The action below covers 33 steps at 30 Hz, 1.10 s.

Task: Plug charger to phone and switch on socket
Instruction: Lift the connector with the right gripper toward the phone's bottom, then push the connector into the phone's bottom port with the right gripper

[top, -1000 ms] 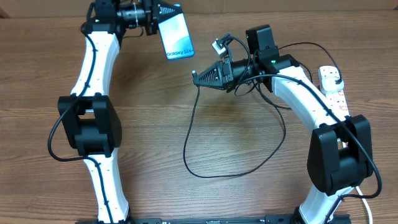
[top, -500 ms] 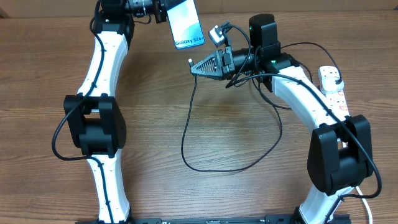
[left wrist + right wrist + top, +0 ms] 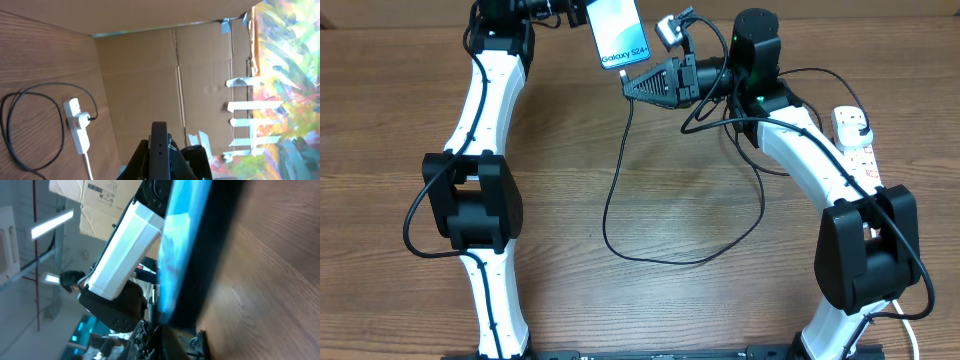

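My left gripper (image 3: 590,14) is shut on the phone (image 3: 620,35) and holds it in the air at the table's far edge. The phone's light blue screen faces up and the "Galaxy" end points toward me. The left wrist view shows the phone's black edge (image 3: 160,150) between the fingers. My right gripper (image 3: 628,86) is shut on the charger's connector tip, right at the phone's lower short edge. In the right wrist view the tip (image 3: 159,330) meets the blurred phone (image 3: 185,245). I cannot tell whether it is seated. The black charger cable (image 3: 610,215) loops over the table to the socket (image 3: 857,140).
The white power strip lies at the right edge under my right arm, with a white plug (image 3: 861,121) in its far end. It also shows in the left wrist view (image 3: 77,125). Cardboard walls stand behind the table. My left arm (image 3: 470,190) runs down the left side.
My left gripper lifted the phone up and to the right. My right gripper moved up and left with the connector to the phone's lower edge. The cable loop trailed left.
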Each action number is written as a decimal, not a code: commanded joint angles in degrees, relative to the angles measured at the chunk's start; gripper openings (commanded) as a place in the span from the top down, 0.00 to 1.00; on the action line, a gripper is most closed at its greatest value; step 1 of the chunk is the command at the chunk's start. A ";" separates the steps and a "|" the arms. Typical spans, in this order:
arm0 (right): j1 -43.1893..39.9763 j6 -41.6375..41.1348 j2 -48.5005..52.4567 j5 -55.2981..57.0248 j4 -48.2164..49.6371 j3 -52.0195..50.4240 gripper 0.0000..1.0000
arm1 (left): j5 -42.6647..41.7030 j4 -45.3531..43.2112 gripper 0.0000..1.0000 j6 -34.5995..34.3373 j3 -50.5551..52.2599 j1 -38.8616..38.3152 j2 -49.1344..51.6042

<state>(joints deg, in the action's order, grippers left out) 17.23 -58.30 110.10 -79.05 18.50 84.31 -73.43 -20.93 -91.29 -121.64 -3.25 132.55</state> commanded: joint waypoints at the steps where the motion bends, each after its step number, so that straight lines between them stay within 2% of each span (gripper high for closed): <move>1: -0.48 -3.45 -1.79 0.13 0.55 1.31 0.96 | 1.20 -1.29 0.96 -4.11 -1.25 0.24 0.02; 17: -1.95 -5.40 -1.79 2.45 0.85 1.31 0.96 | 1.68 -1.68 0.96 -4.09 -1.25 0.24 0.04; 24: -1.95 -8.39 -1.79 2.19 5.55 1.31 0.96 | 1.81 -1.92 0.96 -3.89 -1.25 0.22 0.04; 33: -1.92 -8.37 -1.79 1.57 5.44 1.31 0.96 | 2.10 -1.90 0.96 -3.89 -1.25 0.22 0.04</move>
<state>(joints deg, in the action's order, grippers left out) 15.38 -66.28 110.10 -76.95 23.18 84.33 -72.20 -22.31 -94.80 -121.64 -3.25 132.55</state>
